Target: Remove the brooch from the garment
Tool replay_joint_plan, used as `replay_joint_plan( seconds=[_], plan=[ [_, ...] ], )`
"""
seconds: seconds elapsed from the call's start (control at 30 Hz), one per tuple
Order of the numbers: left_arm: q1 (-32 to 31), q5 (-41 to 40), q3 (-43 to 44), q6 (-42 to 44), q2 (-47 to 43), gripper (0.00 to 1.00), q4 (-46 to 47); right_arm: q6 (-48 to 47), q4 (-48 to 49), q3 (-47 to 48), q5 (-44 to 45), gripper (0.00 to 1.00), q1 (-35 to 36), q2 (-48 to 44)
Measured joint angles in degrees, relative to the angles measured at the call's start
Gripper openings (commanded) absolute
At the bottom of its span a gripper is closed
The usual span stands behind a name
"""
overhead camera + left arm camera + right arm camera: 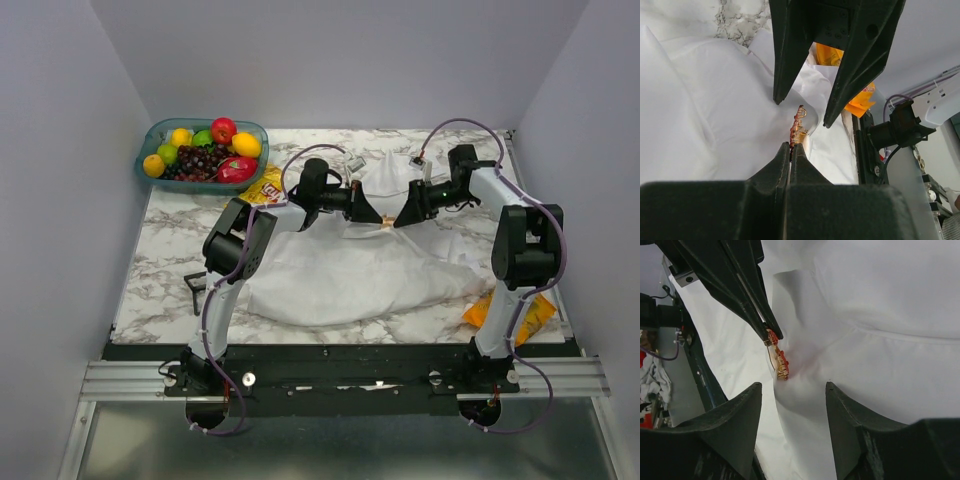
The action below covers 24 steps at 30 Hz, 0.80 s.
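Pinching the brooch (779,357) by its upper end, the left gripper (790,151) had its two black fingers pressed flat together. The tiny orange-gold piece with red touches stood out just past their tips. The brooch sat against a raised fold of the garment (340,275), near the shirt's far edge at the middle of the marble table (170,235). Whether its pin was in the cloth could not be told.

The right gripper (794,390) faced the left one from the opposite side. It was released, its jaws spread wide, with the brooch in line with the gap between them and neither finger touching it. In the overhead view both arms reached inward above the white shirt, and their tips nearly met over the brooch.

The garment lay crumpled across much of the table, its bulk toward the near edge. A fruit basket (160,126) stood at the far left corner, and a yellow chip bag (265,186) lay just beside it, next to the left arm. An orange snack packet (512,312) lay at the near right by the shirt's edge, partly hidden by the right arm.
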Motion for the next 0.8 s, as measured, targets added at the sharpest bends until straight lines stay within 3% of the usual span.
replay_joint_plan(
  seconds=[0.33,0.8],
  plan=[
    [0.0,0.02,0.0,0.0,0.02,0.0,0.61,2.1,0.24,1.29,-1.05,0.64,0.61,2.25],
    [0.0,0.13,0.22,0.17,0.02,0.0,0.55,4.79,1.64,1.53,-0.24,0.62,1.95,2.71]
  ],
)
